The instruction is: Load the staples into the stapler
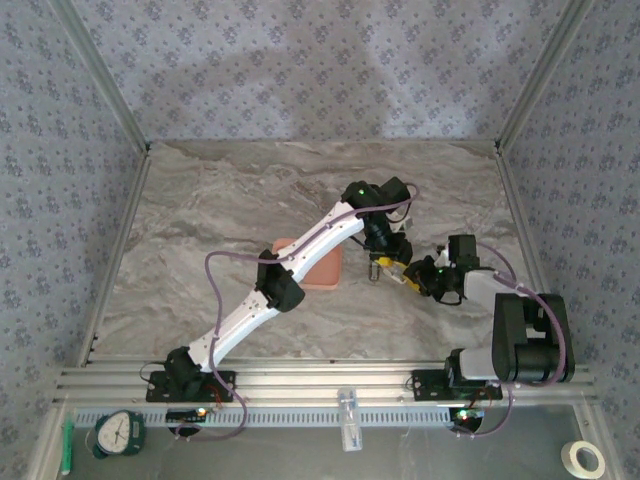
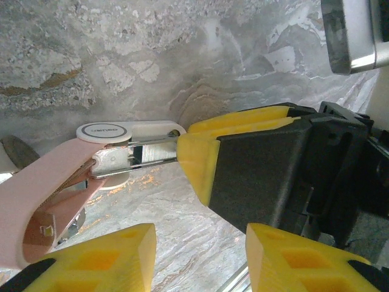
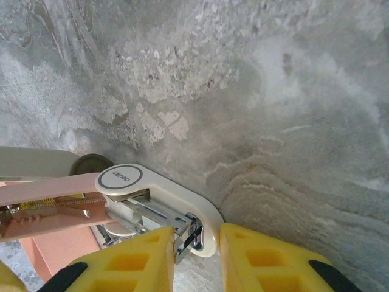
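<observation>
The stapler (image 3: 176,196) lies on the marble table with its pale pink lid (image 2: 42,194) swung back and the grey metal channel (image 2: 146,153) bare. My right gripper (image 3: 197,240) is part open at the stapler's front end, one finger against the channel and the other by the white base. One of its yellow fingers (image 2: 197,155) meets the channel tip. My left gripper (image 2: 200,261) hovers just beside the stapler (image 1: 377,267), open, with bare table between its fingers. The staples are out of view.
A salmon-pink tray (image 1: 322,268) sits just left of both grippers, with the left arm crossing over it. It lies apart from the stapler. Metal frame posts and patterned walls bound the table; a rail (image 1: 330,385) runs along the near edge.
</observation>
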{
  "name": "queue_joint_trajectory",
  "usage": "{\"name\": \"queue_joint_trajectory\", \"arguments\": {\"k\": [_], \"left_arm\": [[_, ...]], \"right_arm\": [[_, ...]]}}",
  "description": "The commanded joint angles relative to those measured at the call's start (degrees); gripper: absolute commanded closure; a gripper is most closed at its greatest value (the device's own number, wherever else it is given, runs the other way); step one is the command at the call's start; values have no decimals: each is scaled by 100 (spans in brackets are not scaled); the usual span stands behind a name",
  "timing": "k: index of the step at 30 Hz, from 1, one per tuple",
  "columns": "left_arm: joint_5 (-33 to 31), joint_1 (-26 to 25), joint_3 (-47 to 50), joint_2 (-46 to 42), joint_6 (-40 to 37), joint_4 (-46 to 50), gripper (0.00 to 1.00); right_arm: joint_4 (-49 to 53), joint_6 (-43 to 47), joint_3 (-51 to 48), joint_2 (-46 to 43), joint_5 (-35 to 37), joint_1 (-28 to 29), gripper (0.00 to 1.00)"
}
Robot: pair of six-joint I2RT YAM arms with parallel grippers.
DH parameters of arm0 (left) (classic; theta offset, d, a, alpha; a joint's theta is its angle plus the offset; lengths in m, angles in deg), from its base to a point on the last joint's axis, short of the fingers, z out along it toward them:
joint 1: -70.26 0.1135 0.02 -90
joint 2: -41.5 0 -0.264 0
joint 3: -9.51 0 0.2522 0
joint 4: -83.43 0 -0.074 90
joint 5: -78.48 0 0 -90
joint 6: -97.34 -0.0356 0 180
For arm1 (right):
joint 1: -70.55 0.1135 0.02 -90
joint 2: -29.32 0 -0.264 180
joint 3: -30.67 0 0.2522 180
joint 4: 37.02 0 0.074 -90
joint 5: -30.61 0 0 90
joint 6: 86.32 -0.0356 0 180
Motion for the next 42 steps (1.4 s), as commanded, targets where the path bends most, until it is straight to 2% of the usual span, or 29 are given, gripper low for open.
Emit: {"name": "queue_joint_trajectory", "arguments": {"k": [1, 3, 12, 21, 24, 31, 42], "left_arm": [[-49, -24, -403, -15, 20, -28, 56], [-203, 10, -403, -152, 17, -14, 51], [-1071, 162, -403, -504, -124, 73, 44], [-1594, 195, -403, -564, -220, 337, 39], [-1406, 199, -403, -461, -209, 318, 35], [-933, 121, -405, -262, -85, 171, 41], [-868, 61, -403, -103, -84, 153, 39]], "right_arm": [[-8, 124, -93, -19, 3, -28, 73], [174, 183, -56, -102, 72, -45, 73], [576, 356, 13, -21, 219, -56, 73], [614, 365, 7, 7, 243, -55, 73], [578, 357, 26, 22, 214, -57, 74], [541, 331, 47, 25, 232, -47, 74], [541, 330, 66, 37, 193, -42, 74]]}}
